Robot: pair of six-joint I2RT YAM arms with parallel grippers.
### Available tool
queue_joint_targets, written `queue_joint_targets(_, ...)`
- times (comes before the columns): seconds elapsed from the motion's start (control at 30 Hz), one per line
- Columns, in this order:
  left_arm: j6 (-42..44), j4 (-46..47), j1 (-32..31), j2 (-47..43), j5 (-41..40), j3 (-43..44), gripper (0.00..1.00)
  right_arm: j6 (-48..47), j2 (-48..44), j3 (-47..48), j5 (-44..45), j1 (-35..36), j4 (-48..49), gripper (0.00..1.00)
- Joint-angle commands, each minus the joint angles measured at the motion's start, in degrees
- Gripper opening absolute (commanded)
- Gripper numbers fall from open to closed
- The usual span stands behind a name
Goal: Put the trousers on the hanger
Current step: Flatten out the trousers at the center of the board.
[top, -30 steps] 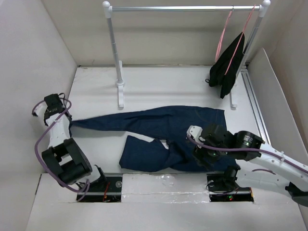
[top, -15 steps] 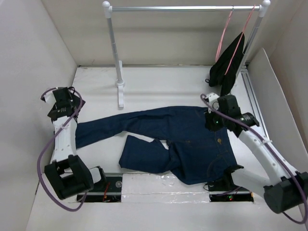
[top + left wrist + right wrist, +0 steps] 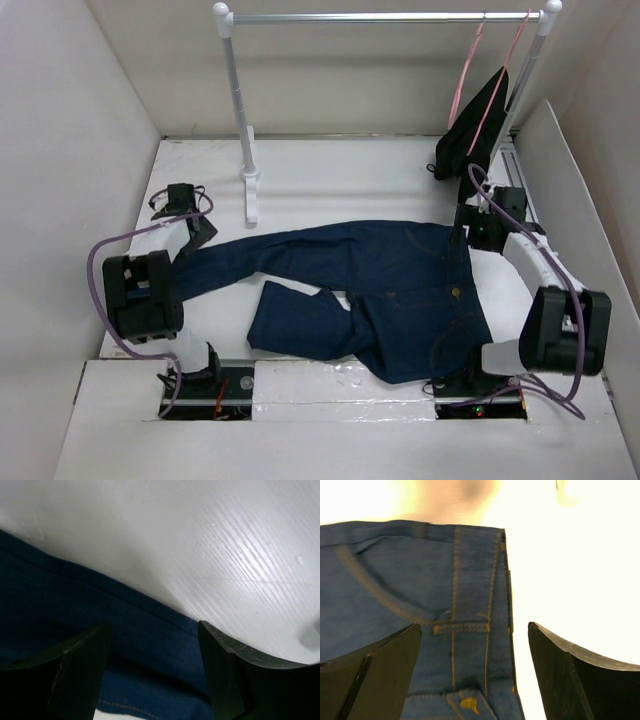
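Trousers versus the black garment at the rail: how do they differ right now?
The trousers lie spread on the table; the black garment hangs from the rail on a pink hanger. The trousers are navy denim, the black garment plain black. The trousers cover far more area than the black garment. Both are dark cloth.

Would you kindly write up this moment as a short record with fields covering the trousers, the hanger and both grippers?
trousers: flat on the table, waistband to the right, one leg stretched left, the other folded back
hanger: pink, bare, hooked on the rail beside the black garment
left gripper: open, over the stretched leg near its end
right gripper: open, over the waistband corner
task state: trousers not yet on the hanger
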Motion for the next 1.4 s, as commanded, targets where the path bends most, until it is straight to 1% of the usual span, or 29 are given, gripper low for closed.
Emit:
queue_joint_targets(0.0,-0.3,2.6,0.7,4.8,-0.9,-0.4,0.66,3.8,5.8,2.3,3.5,-1.5,7.0,0.92)
queue_joint_targets(0.03,-0.4,2.9,0.7,5.8,-0.5,-0.4,0.63,4.0,7.2,2.3,2.5,-1.5,7.8,0.92)
queue_joint_targets(0.13,-0.9,4.3,0.7,8.5,1.3,-0.1,0.25,5.3,11.5,2.5,-0.5,-1.5,9.8,0.89)
queue_joint_targets(0.17,-1.0,4.4,0.7,9.0,1.8,0.4,0.00,5.6,14.0,2.5,-0.2,-1.5,10.1,0.87)
queue_joint_targets(0.23,-1.3,4.4,0.7,10.9,2.6,1.5,0.00,6.7,16.0,2.5,0.2,-0.9,11.3,0.85)
queue_joint_targets(0.27,-1.1,4.4,0.7,11.6,3.0,2.6,0.00,7.2,17.7,2.6,0.0,-0.9,11.5,0.76)
queue_joint_targets(0.33,-1.0,4.2,0.7,12.9,2.7,3.6,0.00,8.1,18.9,2.6,-1.3,-1.6,12.8,0.46)
queue_joint_targets(0.37,-0.7,4.3,0.7,13.1,2.8,4.4,0.00,8.4,19.2,2.6,-1.6,-1.6,12.9,0.20)
queue_joint_targets(0.4,-0.6,4.1,0.7,13.8,2.4,5.0,0.00,8.5,19.1,3.0,-1.9,-1.6,12.8,0.07)
queue_joint_targets(0.43,-0.8,3.8,0.7,14.0,2.4,5.8,0.00,8.8,18.2,3.1,-1.4,-2.3,12.7,0.00)
queue_joint_targets(0.6,-1.1,2.9,-1.4,16.0,3.9,13.3,0.00,8.2,12.9,6.7,1.9,-6.3,12.0,0.00)
queue_joint_targets(0.67,-1.0,1.6,-2.8,17.4,3.5,18.2,0.00,7.6,14.3,11.8,2.0,-8.4,10.0,0.00)
queue_joint_targets(0.8,0.1,-1.4,-5.9,17.8,1.4,23.1,0.00,6.2,17.2,18.0,3.3,-9.0,7.4,0.00)
queue_joint_targets(0.83,0.3,-1.7,-6.5,17.3,0.9,23.5,0.01,6.2,17.4,18.7,3.7,-9.0,7.3,0.02)
queue_joint_targets(0.87,1.1,-1.4,-6.5,14.6,0.8,23.3,0.20,5.6,17.1,19.3,3.0,-9.0,8.3,0.41)
queue_joint_targets(0.9,1.1,-0.7,-6.5,12.9,1.2,22.6,0.35,5.4,16.7,19.5,2.1,-9.0,8.4,0.42)
queue_joint_targets(0.93,2.3,-0.6,-6.5,11.2,1.3,22.1,0.48,5.3,16.3,19.7,1.0,-9.0,8.1,0.59)
queue_joint_targets(0.97,2.7,-1.1,-6.5,9.4,0.9,21.3,0.63,5.1,15.3,20.1,-0.5,-9.0,7.8,0.87)
queue_joint_targets(1.0,2.9,-2.2,-6.5,5.3,0.8,20.7,0.64,4.3,14.9,20.7,-2.5,-8.5,6.4,0.93)
queue_joint_targets(1.03,2.9,-2.8,-6.5,2.9,1.3,19.4,0.63,4.0,14.1,20.6,-5.8,-8.5,5.4,0.94)
queue_joint_targets(1.07,2.9,-3.2,-7.7,-0.1,2.0,15.9,0.58,4.0,12.7,20.1,-6.7,-7.3,4.8,0.94)
queue_joint_targets(1.1,2.9,-3.0,-9.0,-6.4,3.5,13.8,0.55,4.3,8.4,16.5,-7.5,-6.4,5.7,0.94)
queue_joint_targets(1.13,2.8,-3.0,-10.7,-9.2,4.0,11.2,0.50,4.7,5.7,13.9,-8.6,-3.6,6.8,0.84)
queue_joint_targets(1.17,1.7,-3.6,-12.8,-12.1,4.1,7.0,0.37,5.0,2.8,11.3,-9.0,-1.5,7.7,0.75)
queue_joint_targets(1.2,0.6,-5.0,-17.7,-16.9,3.0,5.4,0.29,5.1,-3.1,8.7,-9.2,0.8,9.0,0.64)
queue_joint_targets(1.23,-0.4,-5.8,-20.1,-18.7,2.1,3.7,0.20,5.0,-5.4,4.6,-9.2,3.6,9.0,0.37)
queue_joint_targets(1.27,-3.1,-6.5,-22.0,-20.3,0.6,1.3,0.07,4.5,-7.3,3.1,-9.8,10.3,8.5,0.27)
queue_joint_targets(1.33,-5.0,-7.9,-24.2,-24.2,0.0,0.8,0.00,1.9,-10.5,0.4,-11.6,19.2,7.0,0.10)
queue_joint_targets(1.37,-5.5,-8.0,-24.2,-25.1,0.1,2.0,0.00,1.0,-10.7,0.2,-12.1,29.7,6.3,0.08)
